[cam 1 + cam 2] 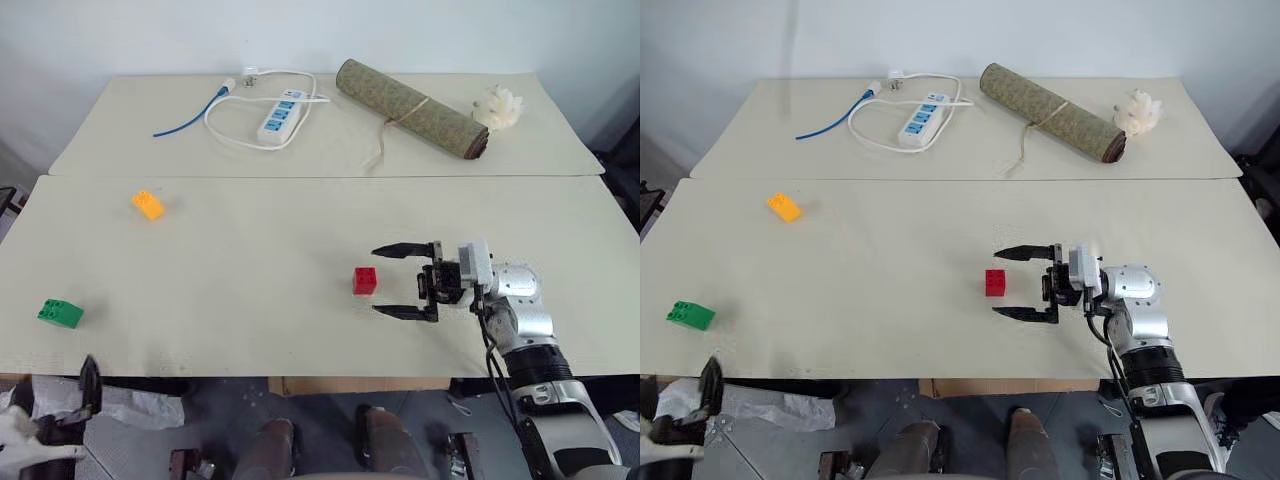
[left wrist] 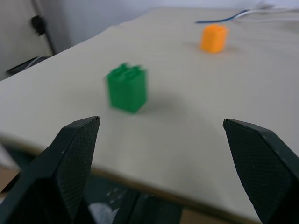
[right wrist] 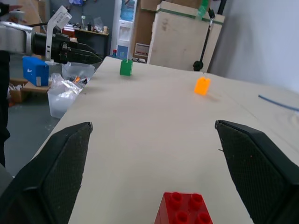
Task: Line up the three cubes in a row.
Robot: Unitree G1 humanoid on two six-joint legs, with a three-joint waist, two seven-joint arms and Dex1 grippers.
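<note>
The red cube (image 1: 365, 280), a studded plastic brick, sits upright on the matte tabletop (image 1: 250, 250) just off the wide-open right hand (image 1: 404, 281). The green cube (image 1: 60, 313) and orange-yellow cube (image 1: 148, 204) lie far left of it, long axes angled; the left hand (image 2: 163, 154) gapes wide near the green.

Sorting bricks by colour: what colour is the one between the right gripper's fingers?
Red brick, clearest in the left eye view.
</note>
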